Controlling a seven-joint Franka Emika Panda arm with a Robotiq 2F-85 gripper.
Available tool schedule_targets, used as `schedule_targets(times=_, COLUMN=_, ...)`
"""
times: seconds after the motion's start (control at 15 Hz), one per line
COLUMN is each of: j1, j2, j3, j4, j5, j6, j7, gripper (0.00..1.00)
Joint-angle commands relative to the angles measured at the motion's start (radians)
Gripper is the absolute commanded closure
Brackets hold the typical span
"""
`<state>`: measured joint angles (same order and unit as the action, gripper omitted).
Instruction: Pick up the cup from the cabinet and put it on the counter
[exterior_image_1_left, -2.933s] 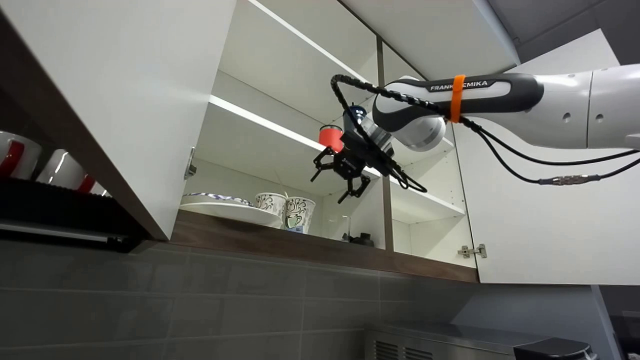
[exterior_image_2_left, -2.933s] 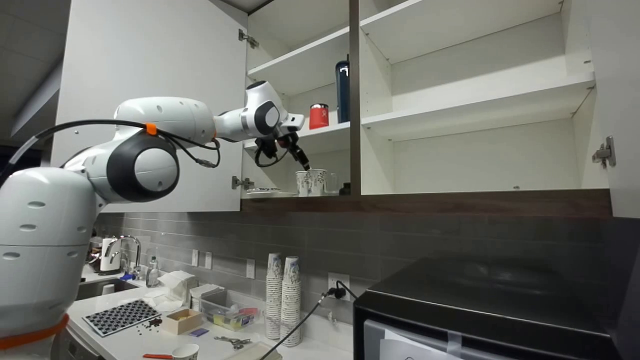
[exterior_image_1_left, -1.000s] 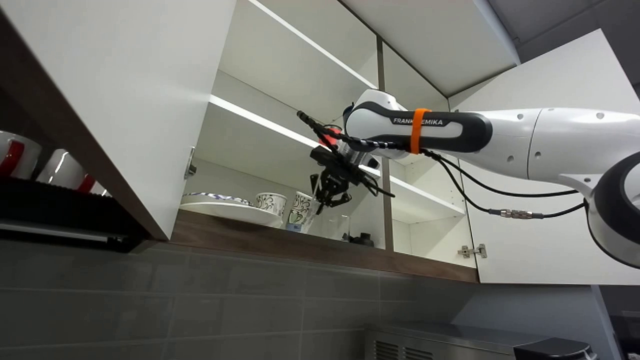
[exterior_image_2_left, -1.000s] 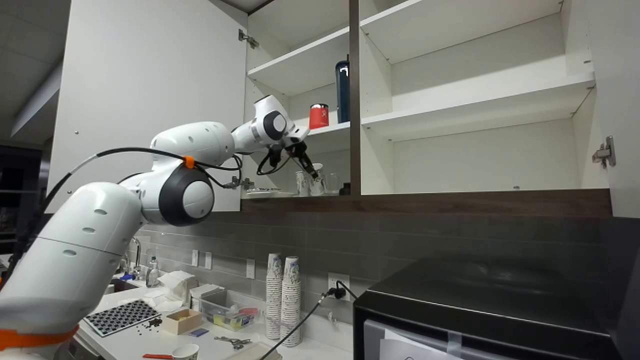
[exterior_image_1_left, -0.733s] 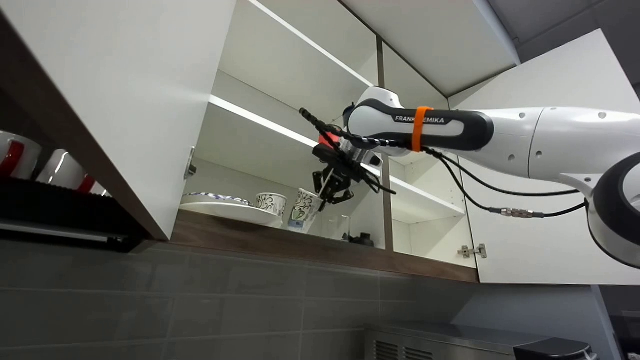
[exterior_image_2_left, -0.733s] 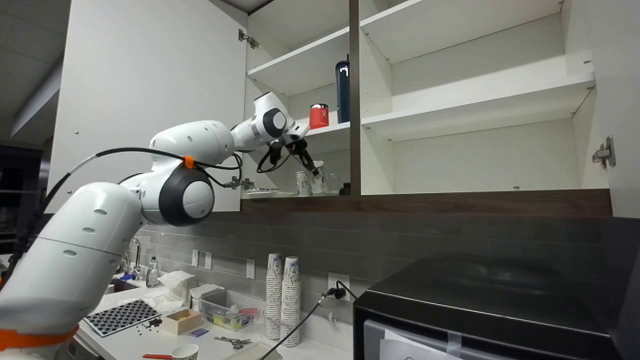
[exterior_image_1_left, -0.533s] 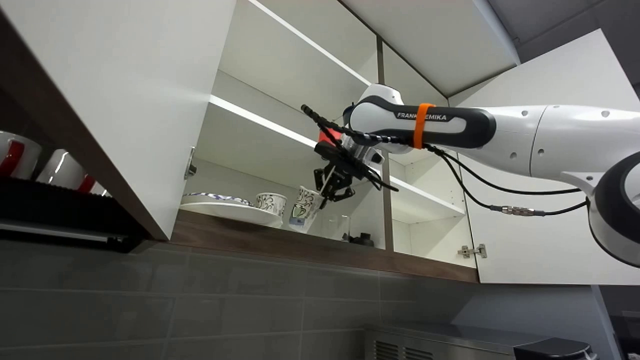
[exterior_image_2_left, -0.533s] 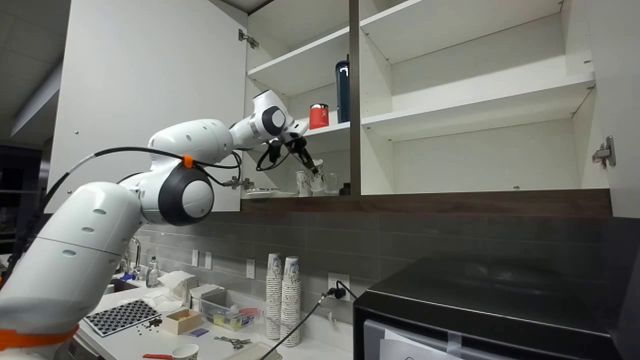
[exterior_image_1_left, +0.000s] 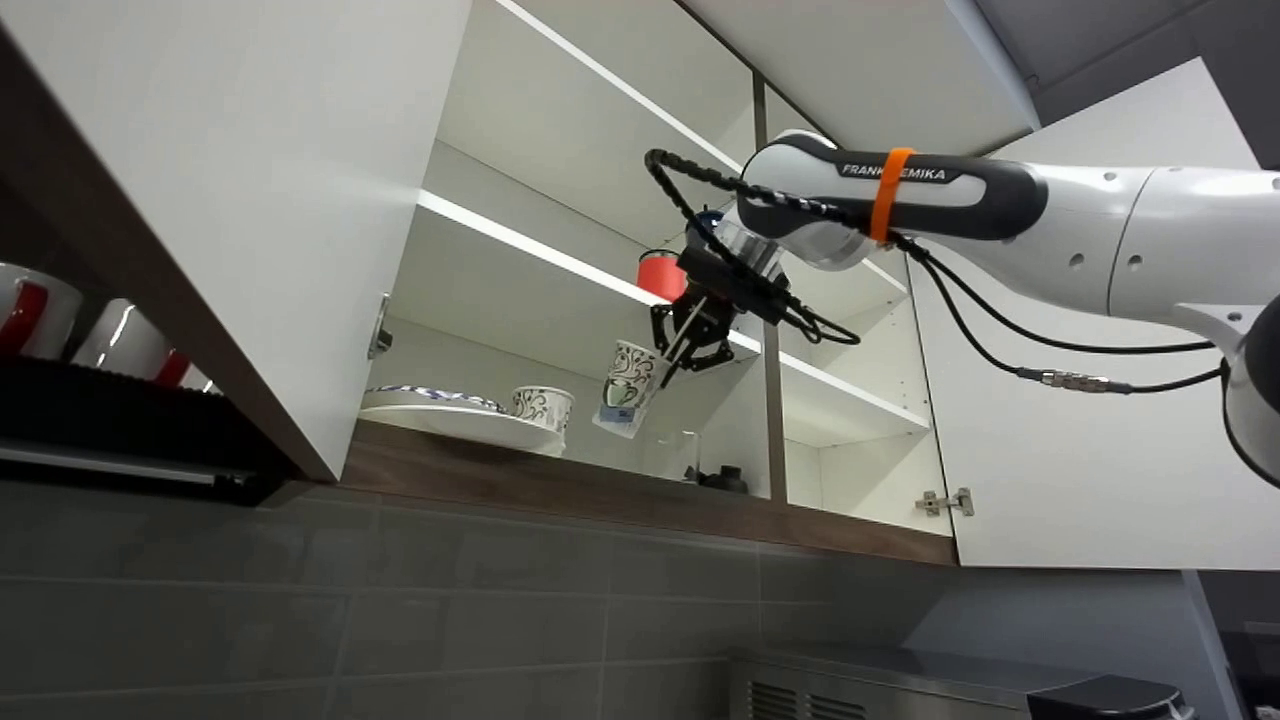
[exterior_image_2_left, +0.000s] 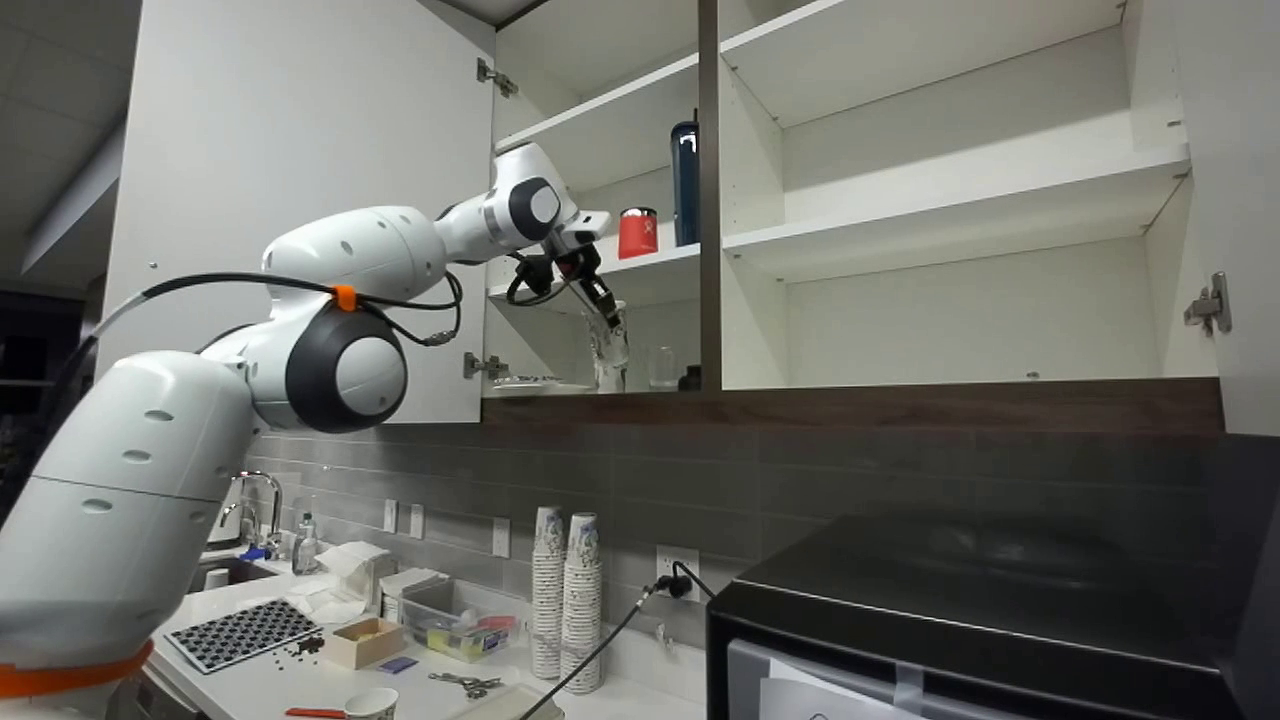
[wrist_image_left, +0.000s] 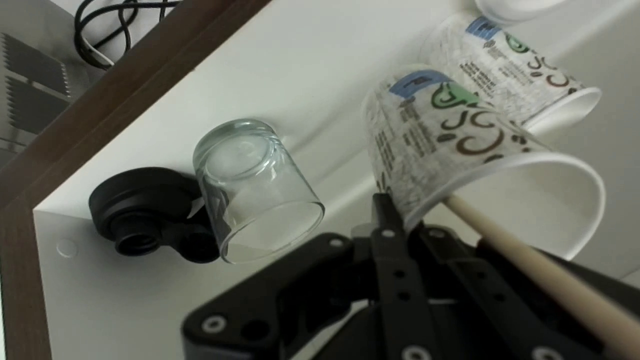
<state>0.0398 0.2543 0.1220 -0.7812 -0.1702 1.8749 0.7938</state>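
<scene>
The cup, a white paper one with dark swirls, hangs tilted above the bottom shelf of the cabinet. My gripper is shut on its wall at the rim; in the wrist view one black finger lies outside the wall, while the other is mostly hidden behind the rim. A wooden stick leans out of the cup's mouth across the gripper. In an exterior view the gripper partly covers the cup. The white counter lies well below.
A second patterned paper cup stands beside stacked plates. A clear glass and black lids sit near the divider. Above, the middle shelf carries a red cup and a dark bottle. Paper-cup stacks stand on the counter.
Earlier the gripper was open above the cup, then it shut on the rim. Since then arm and cup have risen off the shelf, and the cup is tilted.
</scene>
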Motion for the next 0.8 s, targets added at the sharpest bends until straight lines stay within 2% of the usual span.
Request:
schedule_targets(times=0.0, j1=-0.051, j2=-0.133, j3=0.024, j4=-0.161, j5=0.101, j6=0.004, j7=-0.187, gripper=0.99)
schedule_targets(times=0.2, j1=-0.074, j2=-0.235, j3=0.018, j4=-0.303, j5=0.16, j6=0.059, j7=-0.377, gripper=0.99)
schedule_targets(times=0.53, j1=-0.089, j2=-0.361, j3=-0.012, j4=-0.523, j5=0.277, j6=0.063, j7=-0.698, gripper=0.99)
schedule_targets(times=0.73, j1=-0.089, j2=-0.419, j3=-0.034, j4=-0.665, j5=0.317, j6=0.054, j7=-0.829, gripper=0.99)
